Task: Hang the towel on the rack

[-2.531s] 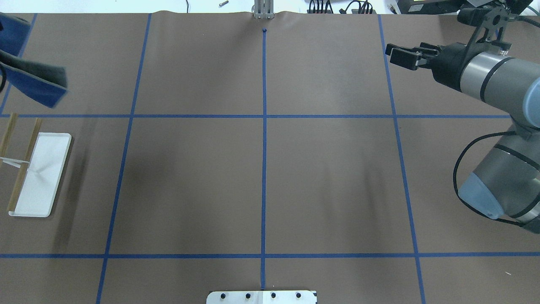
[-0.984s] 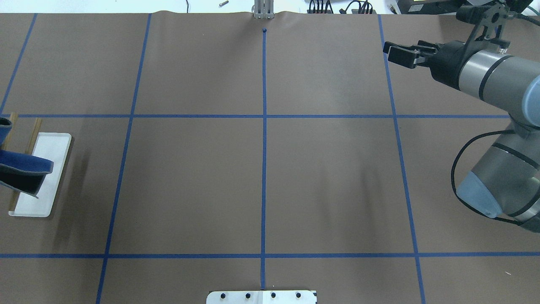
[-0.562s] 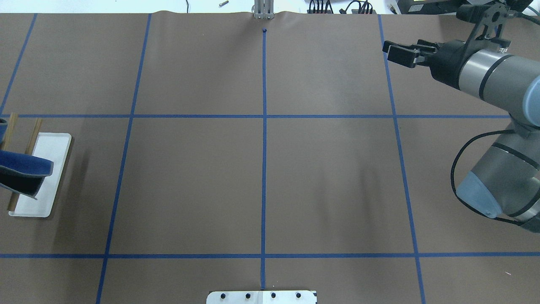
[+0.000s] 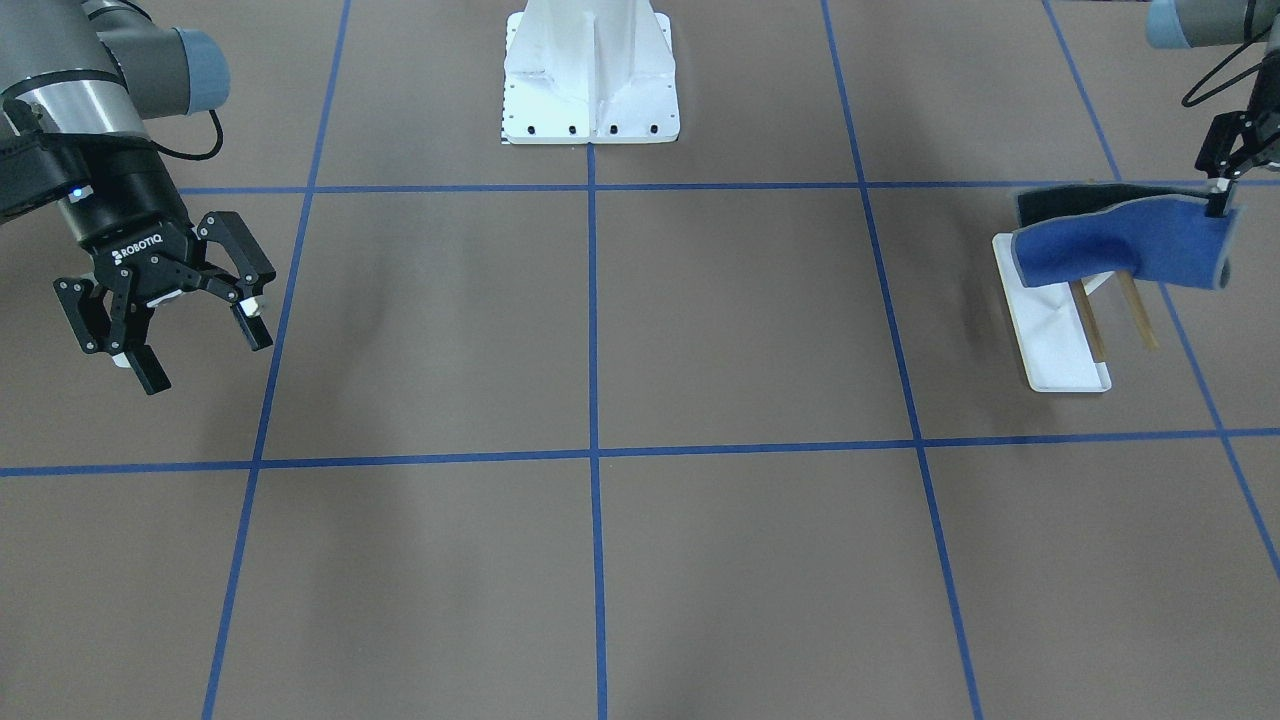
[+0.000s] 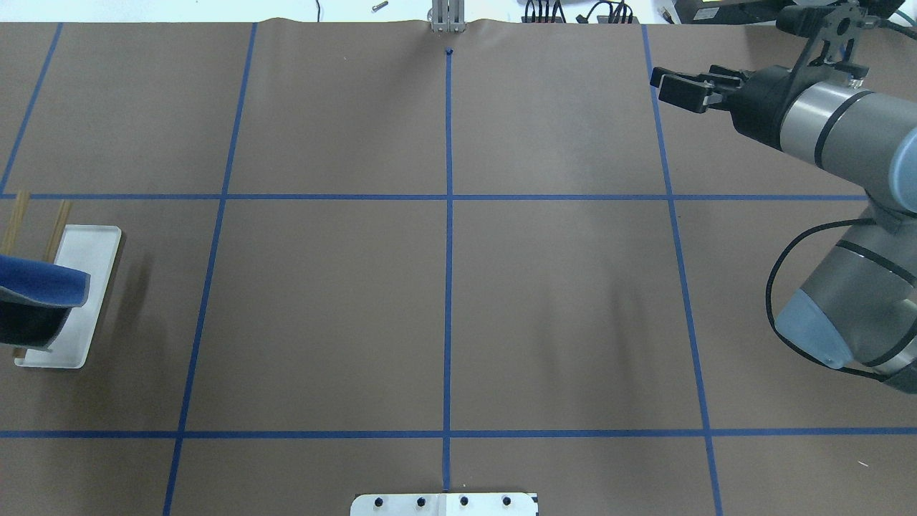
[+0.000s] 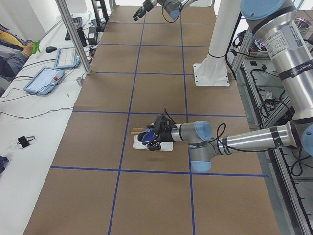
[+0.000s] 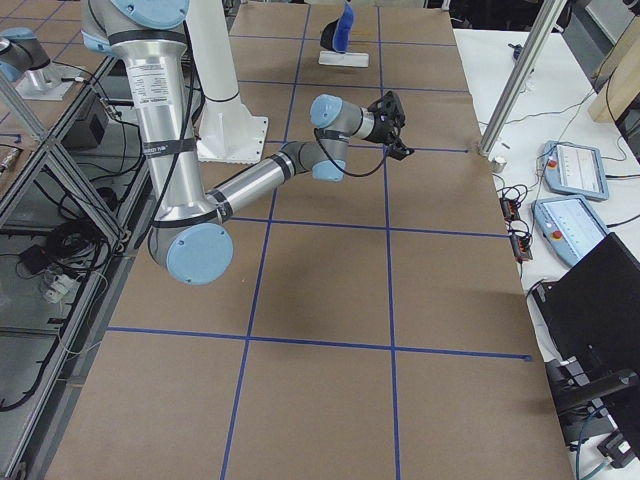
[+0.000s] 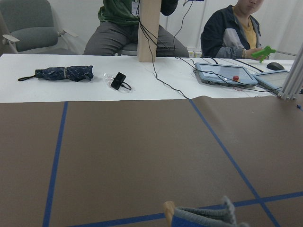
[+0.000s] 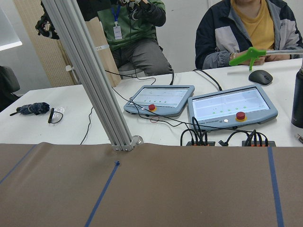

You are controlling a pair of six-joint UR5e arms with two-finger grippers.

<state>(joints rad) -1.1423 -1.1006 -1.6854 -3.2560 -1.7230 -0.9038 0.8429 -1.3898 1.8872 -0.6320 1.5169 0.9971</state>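
Observation:
The royal-blue towel lies across the two wood bars of the rack, at the bars' end nearer the robot. The rack's white base shows below it. My left gripper is open at the towel's upper corner, just above the bars. In the overhead view the towel covers part of the rack base at the left edge; the left gripper is out of that view. The left wrist view shows the towel's grey edge. My right gripper is open and empty, far across the table.
The large white bolted pedestal stands at the robot's side of the table. Blue tape lines grid the brown table cover. Operators, tablets and cables sit beyond the far edge. An aluminium post stands at that edge.
The towel has come from the far left of the table down over the rack's bars, and in the last second has sunk a little lower. The right arm has barely moved.

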